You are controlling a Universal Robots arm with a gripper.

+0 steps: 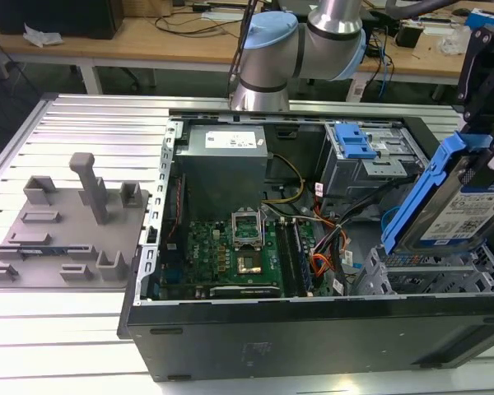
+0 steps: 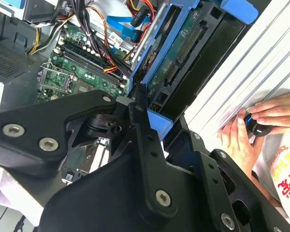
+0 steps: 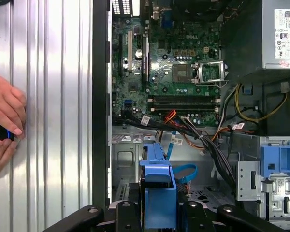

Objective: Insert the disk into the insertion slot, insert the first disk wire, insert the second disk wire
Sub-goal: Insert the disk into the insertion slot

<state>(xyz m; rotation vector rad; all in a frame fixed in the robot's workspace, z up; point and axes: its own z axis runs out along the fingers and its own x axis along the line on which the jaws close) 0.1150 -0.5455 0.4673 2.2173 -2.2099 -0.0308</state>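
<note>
My gripper [image 3: 158, 215] seems clamped on the blue carrier [image 1: 432, 185] of the disk [image 1: 461, 218], which hangs tilted just above the insertion slot [image 1: 428, 276], and I judge it rigid, fairly heavy and shock-sensitive, best gripped by that plastic frame.

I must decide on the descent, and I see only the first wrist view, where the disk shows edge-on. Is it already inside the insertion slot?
Observer: No. In the exterior view the disk hangs tilted above the insertion slot, not in it.
Operator: Which way does its label face?
Observer: The white label faces the exterior camera; the blue carrier edge is toward the exterior view's left.
</note>
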